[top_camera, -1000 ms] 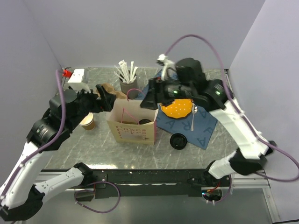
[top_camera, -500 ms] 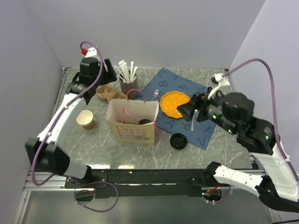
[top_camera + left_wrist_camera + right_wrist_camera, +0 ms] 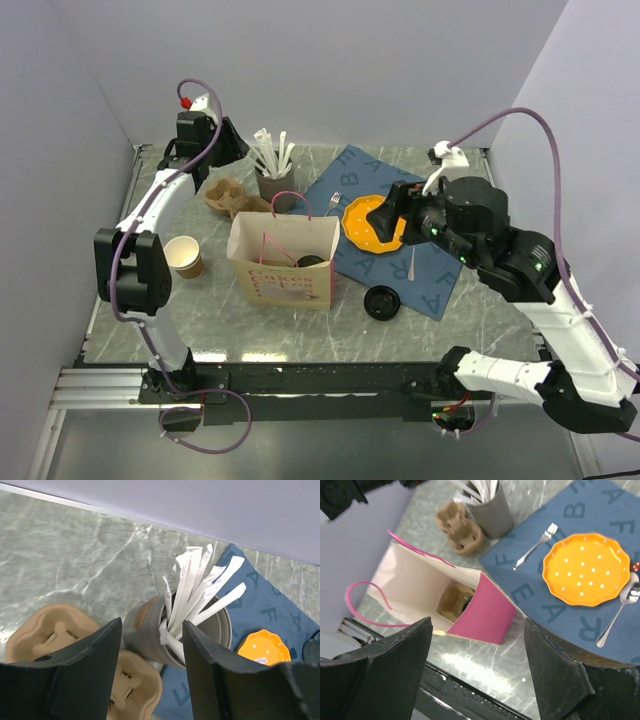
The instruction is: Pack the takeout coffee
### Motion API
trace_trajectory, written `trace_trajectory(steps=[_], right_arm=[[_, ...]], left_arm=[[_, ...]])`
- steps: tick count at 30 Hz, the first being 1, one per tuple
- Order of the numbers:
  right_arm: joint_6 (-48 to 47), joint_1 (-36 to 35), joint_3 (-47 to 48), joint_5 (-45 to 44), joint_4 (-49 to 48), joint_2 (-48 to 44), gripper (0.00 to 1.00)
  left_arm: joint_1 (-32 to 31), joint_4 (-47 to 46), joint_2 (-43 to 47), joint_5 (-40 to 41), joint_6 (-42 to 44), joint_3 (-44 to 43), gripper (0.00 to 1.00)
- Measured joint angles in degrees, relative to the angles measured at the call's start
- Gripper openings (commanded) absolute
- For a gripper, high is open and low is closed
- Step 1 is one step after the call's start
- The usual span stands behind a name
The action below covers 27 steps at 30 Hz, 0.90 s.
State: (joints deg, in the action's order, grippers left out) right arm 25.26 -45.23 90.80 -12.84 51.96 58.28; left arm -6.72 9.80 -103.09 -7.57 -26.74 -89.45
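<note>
The takeout coffee (image 3: 454,600), a brown cup with a black lid (image 3: 310,261), stands inside the open paper bag (image 3: 285,262) with the pink side (image 3: 492,611) at mid-table. My left gripper (image 3: 232,148) is at the back left, well away from the bag. Its jaws (image 3: 151,630) are open and empty, and they frame the grey holder of white straws (image 3: 150,637). My right gripper (image 3: 386,214) hovers above the orange plate (image 3: 365,225), to the right of the bag. It (image 3: 477,627) is open with nothing in it and looks down on the bag.
A lidless paper cup (image 3: 185,257) stands left of the bag. A flat black lid (image 3: 381,301) lies by the blue mat (image 3: 440,285), where a fork (image 3: 536,545) and spoon (image 3: 620,607) flank the plate. A pulp cup carrier (image 3: 230,196) sits by the straw holder (image 3: 276,183).
My left arm swung from above the bag to the back left corner, and its jaws narrowed. My right arm pulled away from the bag to the right, then eased back over the plate.
</note>
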Motion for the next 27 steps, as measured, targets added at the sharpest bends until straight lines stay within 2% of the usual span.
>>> trace_trajectory(steps=[2, 4, 9, 21, 23, 24, 27], right_arm=[[0.0, 0.0, -0.1, 0.1, 0.0, 1.2, 0.81], [0.1, 0.0, -0.1, 0.2, 0.2, 1.7, 0.81], [0.0, 0.0, 0.0, -0.1, 0.5, 1.6, 0.81], [-0.2, 0.0, 0.0, -1.0, 1.3, 0.2, 0.82], [-0.2, 0.0, 0.0, -1.2, 1.4, 0.1, 0.82], [-0.2, 0.0, 0.0, -1.3, 1.4, 0.0, 0.82], [-0.2, 0.0, 0.0, -1.3, 1.6, -0.4, 0.83]], left_arm=[[-0.1, -0.7, -1.0, -1.2, 0.1, -0.2, 0.55], [-0.1, -1.0, -1.3, -2.0, 0.1, -0.2, 0.47], [-0.2, -3.1, -1.5, -3.1, 0.1, -0.1, 0.39], [-0.2, -2.9, -1.9, -3.2, 0.1, -0.1, 0.36], [-0.2, -2.9, -2.0, -3.3, 0.1, -0.1, 0.31], [-0.2, -3.0, -2.1, -3.4, 0.0, -0.1, 0.23], [-0.3, -3.0, -2.8, -3.7, -0.1, 0.0, 0.13]])
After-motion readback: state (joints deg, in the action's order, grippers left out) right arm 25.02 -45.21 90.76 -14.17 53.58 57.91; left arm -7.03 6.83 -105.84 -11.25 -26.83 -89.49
